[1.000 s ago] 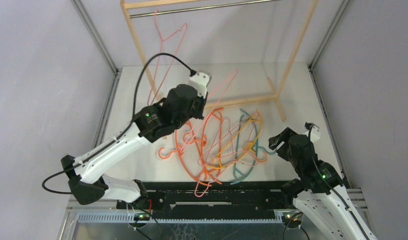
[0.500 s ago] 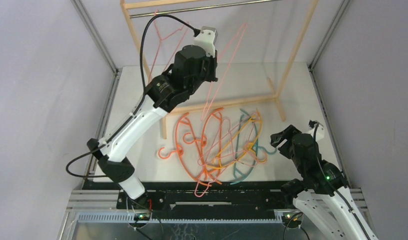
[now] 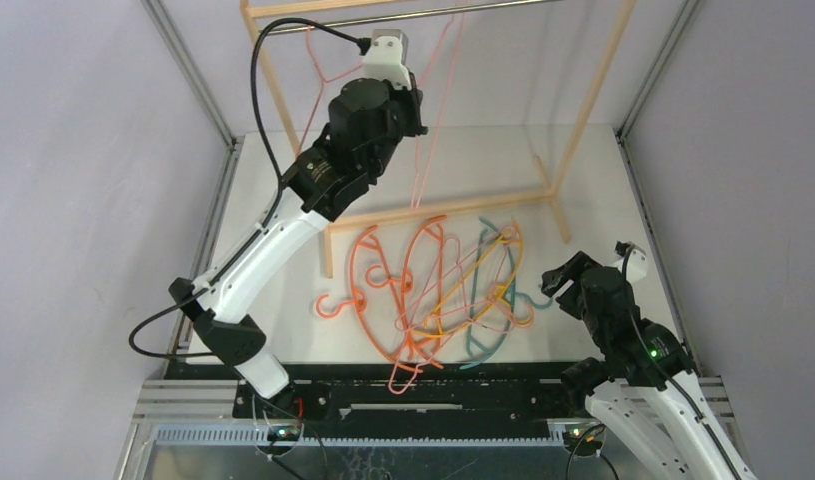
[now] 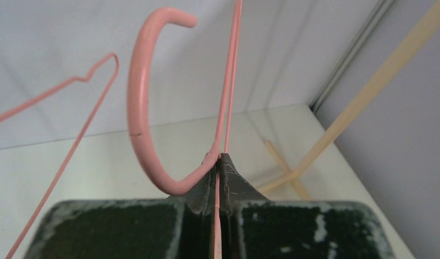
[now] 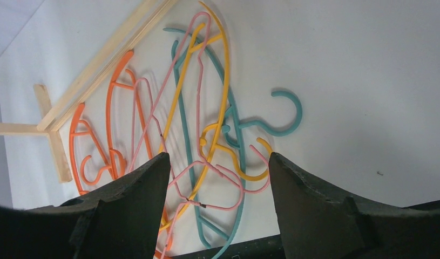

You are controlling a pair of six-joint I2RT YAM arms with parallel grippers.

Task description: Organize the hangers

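My left gripper (image 3: pixel 415 100) is raised near the rack's metal rod (image 3: pixel 503 5) and is shut on a pale pink hanger (image 3: pixel 428 140) that extends above and below it. In the left wrist view the jaws (image 4: pixel 218 162) pinch the wire just below the pink hook (image 4: pixel 137 108). Another pink hanger (image 3: pixel 318 70) hangs on the rod to the left, and it also shows in the left wrist view (image 4: pixel 72 140). A tangled pile of orange (image 3: pixel 368 270), pink, yellow-orange (image 5: pixel 224 91) and teal (image 5: pixel 285 125) hangers lies on the table. My right gripper (image 3: pixel 565 275) is open and empty above the pile's right edge.
The wooden rack frame (image 3: pixel 268 75) stands at the back, with its base bar (image 3: pixel 483 203) lying across the table behind the pile. Metal corner posts (image 3: pixel 188 70) and grey walls close in both sides. A black rail (image 3: pixel 433 385) runs along the near edge.
My left arm has lifted the pink hanger higher, up to the rod. The right arm has hardly moved.
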